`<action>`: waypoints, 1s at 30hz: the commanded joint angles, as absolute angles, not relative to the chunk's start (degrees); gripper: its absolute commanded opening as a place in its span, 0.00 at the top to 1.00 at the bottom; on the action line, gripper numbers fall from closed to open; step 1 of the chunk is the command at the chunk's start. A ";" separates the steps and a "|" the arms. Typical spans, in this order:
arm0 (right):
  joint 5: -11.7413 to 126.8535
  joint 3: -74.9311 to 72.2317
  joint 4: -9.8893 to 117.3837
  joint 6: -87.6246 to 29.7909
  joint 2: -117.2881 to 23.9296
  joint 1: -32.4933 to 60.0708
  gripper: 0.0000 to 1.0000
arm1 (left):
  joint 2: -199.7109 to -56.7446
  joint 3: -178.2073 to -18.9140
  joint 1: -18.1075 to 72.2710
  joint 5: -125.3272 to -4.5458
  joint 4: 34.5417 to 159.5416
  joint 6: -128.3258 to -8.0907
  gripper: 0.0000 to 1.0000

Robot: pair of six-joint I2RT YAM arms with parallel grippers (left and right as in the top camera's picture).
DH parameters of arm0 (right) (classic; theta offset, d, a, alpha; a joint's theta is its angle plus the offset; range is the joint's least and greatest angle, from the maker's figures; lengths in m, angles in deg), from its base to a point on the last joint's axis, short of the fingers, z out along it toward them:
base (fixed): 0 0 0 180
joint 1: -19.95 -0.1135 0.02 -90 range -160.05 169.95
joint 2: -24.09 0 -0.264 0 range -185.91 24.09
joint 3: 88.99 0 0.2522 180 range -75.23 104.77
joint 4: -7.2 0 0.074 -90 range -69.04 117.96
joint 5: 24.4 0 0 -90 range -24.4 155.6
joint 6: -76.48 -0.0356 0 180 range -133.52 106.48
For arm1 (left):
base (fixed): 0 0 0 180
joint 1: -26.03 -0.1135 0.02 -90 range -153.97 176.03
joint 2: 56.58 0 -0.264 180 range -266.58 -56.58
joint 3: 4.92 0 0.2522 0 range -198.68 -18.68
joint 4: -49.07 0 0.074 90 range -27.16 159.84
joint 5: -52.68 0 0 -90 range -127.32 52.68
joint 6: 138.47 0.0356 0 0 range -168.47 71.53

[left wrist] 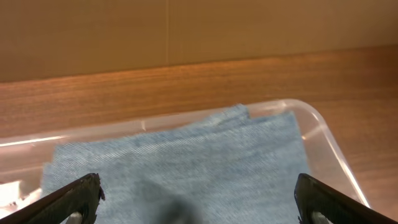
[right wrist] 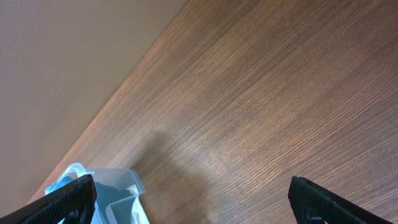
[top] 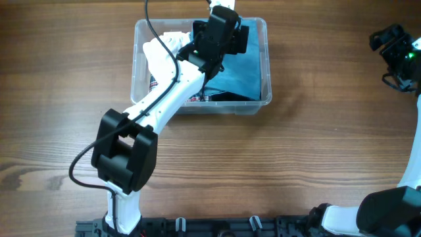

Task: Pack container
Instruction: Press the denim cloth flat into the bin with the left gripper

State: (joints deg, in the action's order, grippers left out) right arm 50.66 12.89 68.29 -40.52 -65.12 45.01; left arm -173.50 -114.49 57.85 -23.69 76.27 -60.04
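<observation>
The clear plastic container (top: 266, 60) stands at the back middle of the table. Inside lie a folded blue garment (top: 242, 74) on the right and a white garment (top: 161, 49) on the left. My left gripper (top: 227, 29) hangs over the container's far right part, open and empty, just above the blue garment (left wrist: 186, 168); the container's rim (left wrist: 323, 127) shows beyond it. My right gripper (top: 395, 46) is at the far right of the table, open and empty, above bare wood. The container corner (right wrist: 118, 186) shows at the lower left of the right wrist view.
A patterned garment edge (top: 197, 100) shows against the container's front wall. The wooden table (top: 296, 158) spreads around the container. The arm bases stand at the front edge.
</observation>
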 commanded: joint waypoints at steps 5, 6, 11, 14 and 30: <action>51.01 12.78 68.18 -40.94 -65.81 44.77 0.00 | -183.34 -114.28 57.89 -27.60 76.73 -59.41 0.00; 51.03 12.78 68.18 -40.94 -65.81 44.77 0.00 | -184.19 -114.28 58.06 -28.39 77.16 -59.48 0.00; 51.01 12.78 68.18 -40.94 -65.81 44.77 0.00 | -188.94 -114.28 59.94 -29.57 78.52 -59.83 0.00; 51.01 12.78 68.18 -40.94 -65.81 44.77 0.00 | -190.53 -114.28 60.45 -29.57 79.48 -59.83 0.00; 51.01 12.78 68.18 -40.92 -65.81 44.77 0.00 | -159.52 -116.66 61.82 -27.21 97.21 -59.32 0.00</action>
State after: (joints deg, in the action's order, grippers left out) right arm 50.66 12.89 68.29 -40.52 -65.12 45.01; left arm -169.94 -116.61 61.39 -26.01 94.21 -58.86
